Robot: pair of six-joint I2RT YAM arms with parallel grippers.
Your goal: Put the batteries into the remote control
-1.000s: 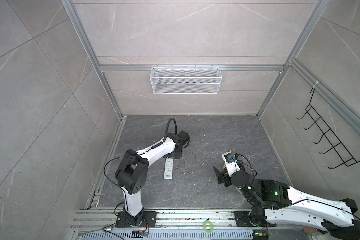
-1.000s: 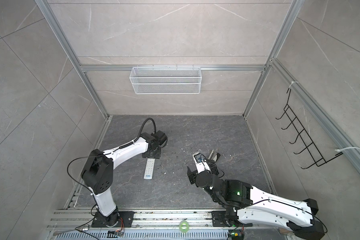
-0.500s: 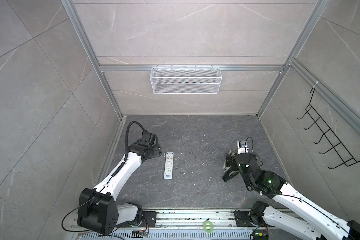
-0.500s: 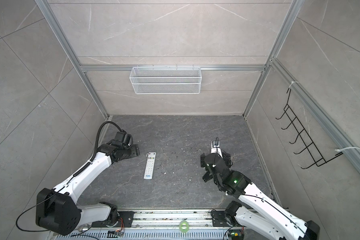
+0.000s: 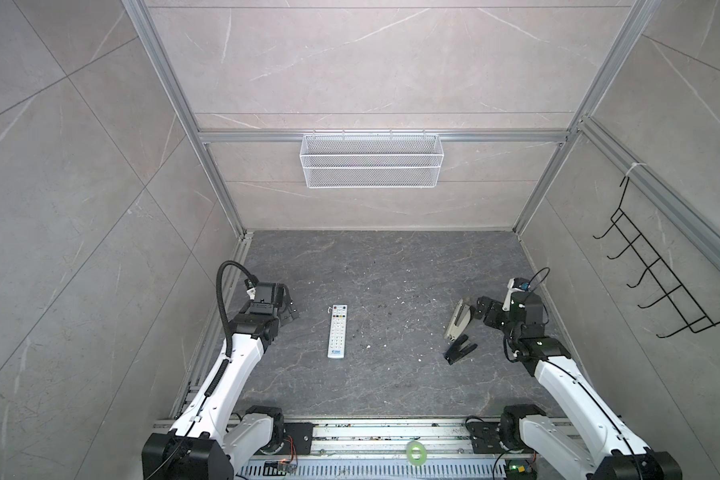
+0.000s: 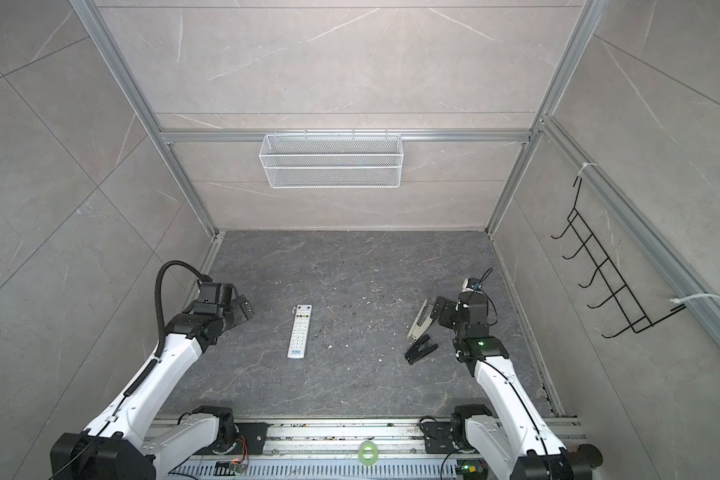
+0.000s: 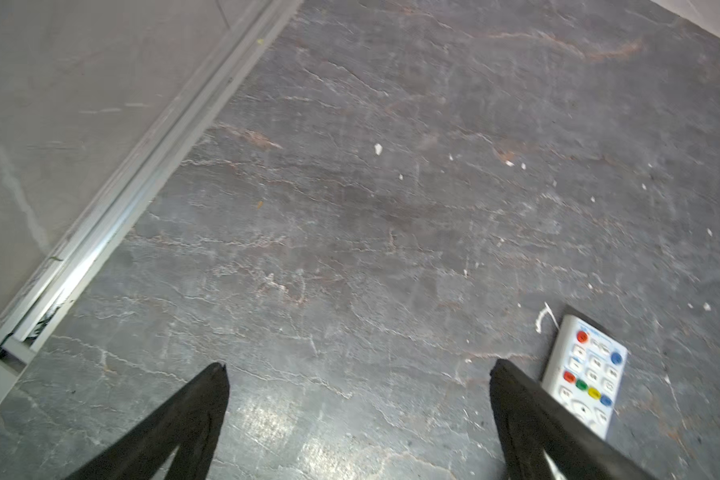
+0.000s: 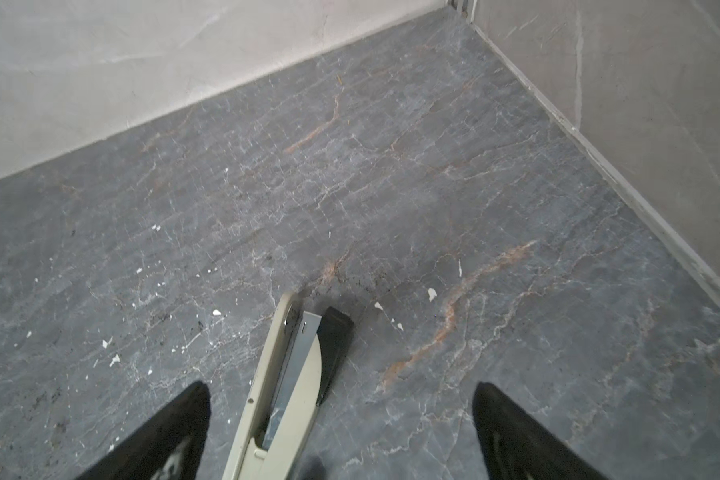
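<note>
The remote control (image 5: 337, 331) (image 6: 300, 331) lies flat on the dark stone floor, buttons up, with its coloured buttons at the far end and the blue logo at the near end. No batteries show in any view. My left gripper (image 5: 290, 309) (image 6: 246, 309) hovers to the left of the remote's far end, open and empty. In the left wrist view the left gripper (image 7: 358, 365) has only bare floor between its fingers, and the remote control (image 7: 587, 374) lies just outside one finger. My right gripper (image 5: 481, 314) (image 6: 439, 313) (image 8: 341, 386) stands open far to the right.
An opened beige stapler (image 5: 458, 320) (image 6: 420, 320) (image 8: 292, 374) with a black base (image 5: 460, 353) lies by the right gripper, running between its open fingers untouched. White crumbs dot the floor. A wire basket (image 5: 370, 166) hangs on the back wall and a black hook rack (image 5: 661, 282) on the right wall.
The left gripper left the remote's far end, swung to the left and opened wide. The right arm drew back toward the right wall, uncovering the stapler. The remote stayed put.
</note>
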